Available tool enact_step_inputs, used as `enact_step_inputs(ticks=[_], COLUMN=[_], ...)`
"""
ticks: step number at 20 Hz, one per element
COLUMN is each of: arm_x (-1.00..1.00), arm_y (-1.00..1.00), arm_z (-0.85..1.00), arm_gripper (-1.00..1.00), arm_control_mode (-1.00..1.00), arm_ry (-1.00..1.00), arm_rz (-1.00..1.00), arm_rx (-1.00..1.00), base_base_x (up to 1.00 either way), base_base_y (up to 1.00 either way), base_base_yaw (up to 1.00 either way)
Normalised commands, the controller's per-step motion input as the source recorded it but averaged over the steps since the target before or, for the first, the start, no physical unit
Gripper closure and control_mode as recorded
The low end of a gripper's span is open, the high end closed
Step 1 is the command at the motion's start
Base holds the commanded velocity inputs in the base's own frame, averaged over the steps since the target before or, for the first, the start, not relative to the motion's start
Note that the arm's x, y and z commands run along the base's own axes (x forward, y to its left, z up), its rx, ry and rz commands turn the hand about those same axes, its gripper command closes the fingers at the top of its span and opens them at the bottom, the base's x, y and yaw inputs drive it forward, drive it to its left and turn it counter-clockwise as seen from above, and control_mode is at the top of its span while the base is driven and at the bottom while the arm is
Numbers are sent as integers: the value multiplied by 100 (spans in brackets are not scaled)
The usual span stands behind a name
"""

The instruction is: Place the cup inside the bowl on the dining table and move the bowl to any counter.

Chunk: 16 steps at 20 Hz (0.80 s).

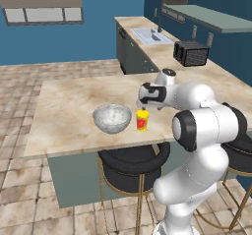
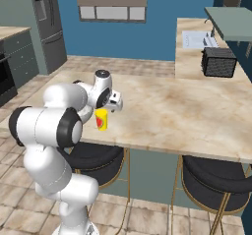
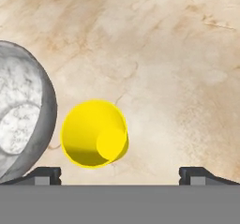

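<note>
At centre of the left base view we see the yellow cup [image 1: 142,119] standing upright on the dining table [image 1: 69,106], just right of the silvery bowl [image 1: 111,118] and apart from it. The gripper [image 3: 120,175] hangs directly above the cup, jaws spread wide and holding nothing. A black stool [image 1: 133,162] sits below the table edge. At upper right, a toaster [image 1: 191,52] and sink [image 1: 150,35] occupy the counter [image 1: 162,57].
</note>
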Motion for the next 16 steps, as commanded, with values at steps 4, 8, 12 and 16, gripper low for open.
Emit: enact_step_inputs(ticks=[4, 8, 12, 16], arm_x=[0, 0, 0, 2], arm_y=[0, 0, 0, 0], arm_z=[-17, -8, -5, -2], arm_gripper=[-100, -100, -100, -100], arm_control_mode=[-100, -100, -100, -100], arm_ry=[0, 0, 0, 0], arm_rz=[0, 0, 0, 0], arm_rx=[0, 0, 0, 0], base_base_x=[0, 0, 0, 0], base_base_y=[0, 0, 0, 0], base_base_yaw=[0, 0, 0, 0])
